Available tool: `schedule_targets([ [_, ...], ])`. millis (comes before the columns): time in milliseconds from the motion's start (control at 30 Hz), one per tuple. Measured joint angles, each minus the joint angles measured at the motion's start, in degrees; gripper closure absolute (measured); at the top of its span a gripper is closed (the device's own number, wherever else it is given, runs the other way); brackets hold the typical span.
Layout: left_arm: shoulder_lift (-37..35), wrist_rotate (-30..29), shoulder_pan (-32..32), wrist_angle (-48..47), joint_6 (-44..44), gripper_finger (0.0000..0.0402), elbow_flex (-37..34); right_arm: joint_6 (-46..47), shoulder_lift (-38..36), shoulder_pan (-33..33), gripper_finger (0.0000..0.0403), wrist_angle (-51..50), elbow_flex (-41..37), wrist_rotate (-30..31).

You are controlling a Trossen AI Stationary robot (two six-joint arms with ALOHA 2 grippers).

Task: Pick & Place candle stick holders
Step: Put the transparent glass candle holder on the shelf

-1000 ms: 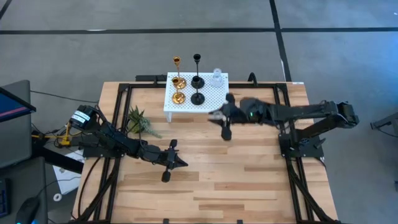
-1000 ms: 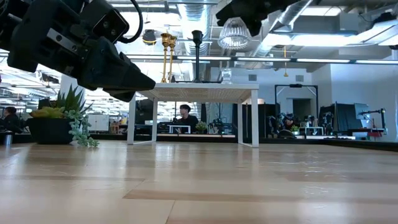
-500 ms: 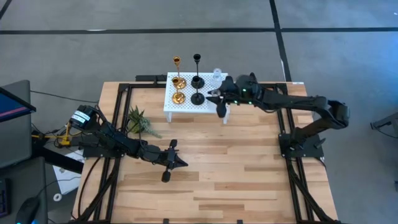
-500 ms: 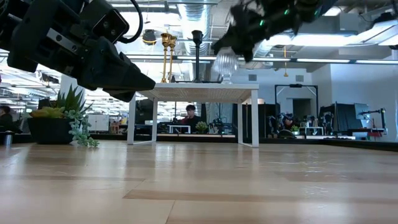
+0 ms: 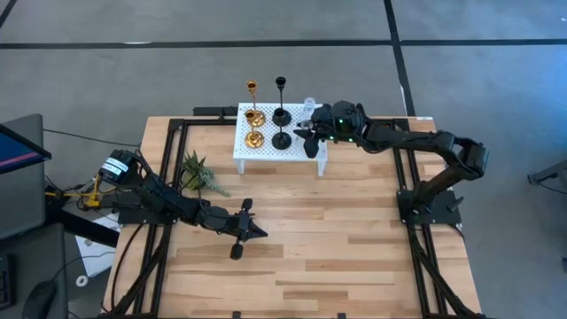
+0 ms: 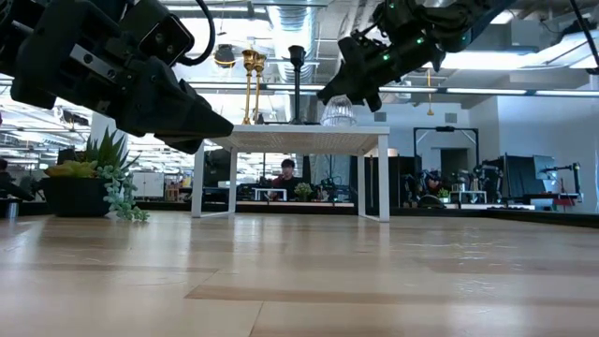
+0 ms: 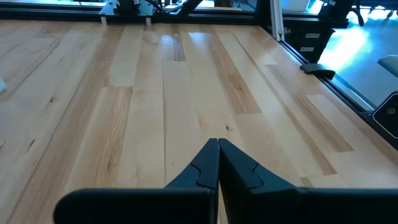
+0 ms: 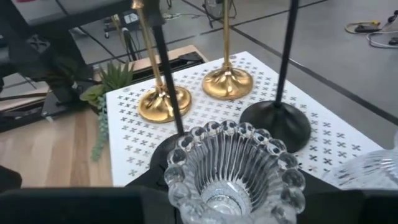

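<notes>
A small white perforated stand (image 5: 266,152) at the table's far middle bears two gold holders (image 5: 253,137), two black holders (image 5: 281,139) and one clear glass holder (image 5: 308,105). My right gripper (image 5: 312,140) is over the stand's near right corner, shut on the second clear glass holder (image 6: 339,112), also in the right wrist view (image 8: 233,165). My left gripper (image 5: 245,230) is shut and empty over the bare wood near the table's middle, fingers together (image 7: 217,165). My right gripper holds the clear glass holder by its narrow upper part (image 6: 350,92); the beaded upper rim hides the fingers in the wrist view. It comes slanting down from the table's right. The holder stands nearly upright, wide base down at the stand's top (image 6: 309,128); whether it touches, I cannot tell.
A small green plant (image 5: 199,173) stands on the table left of the stand. Black frame rails (image 5: 403,177) run along the table's left and right sides. Bare wood (image 5: 337,230) lies in front of the stand.
My right gripper has carried the clear glass holder from over the bare wood toward the table's far edge and down, to the near right corner of the white stand. The holder has stayed base down and has come down to the level of the stand's top.
</notes>
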Motion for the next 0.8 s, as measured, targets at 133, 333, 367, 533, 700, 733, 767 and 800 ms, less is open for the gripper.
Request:
schedule_targets([
  [133, 0.0, 0.0, 0.0, 0.0, 0.0, 0.0398, 0.0, 0.0, 0.0, -0.4, 0.0286, -0.1, 0.0, 0.1],
  [333, 0.0, 0.0, 0.0, 0.0, 0.0, 0.0398, 0.0, -0.2, 0.0, -1.4, 0.0286, -2.4, 0.0, 1.4],
  [367, 0.0, 0.0, 0.0, 0.0, 0.0, 0.0398, 0.0, -0.4, 0.0, -1.4, 0.0286, -2.9, 0.0, 2.4],
  [533, 0.0, 0.0, 0.0, 0.0, 0.0, 0.0398, 0.0, -0.4, 0.0, -1.7, 0.0286, -3.5, 0.0, 3.1],
  [700, 0.0, 0.0, 0.0, 0.0, 0.0, 0.0398, 0.0, -0.3, 0.0, -1.6, 0.0286, -4.3, 0.0, 3.1],
  [733, 0.0, 0.0, 0.0, 0.0, 0.0, 0.0398, 0.0, -0.2, 0.0, -1.6, 0.0286, -4.4, 0.0, 3.1],
  [767, 0.0, 0.0, 0.0, 0.0, 0.0, 0.0398, 0.0, -0.2, 0.0, -1.7, 0.0286, -4.5, 0.0, 3.1],
  [800, 0.0, 0.0, 0.0, 0.0, 0.0, 0.0398, 0.0, -0.2, 0.0, -1.7, 0.0286, -4.6, 0.0, 3.1],
])
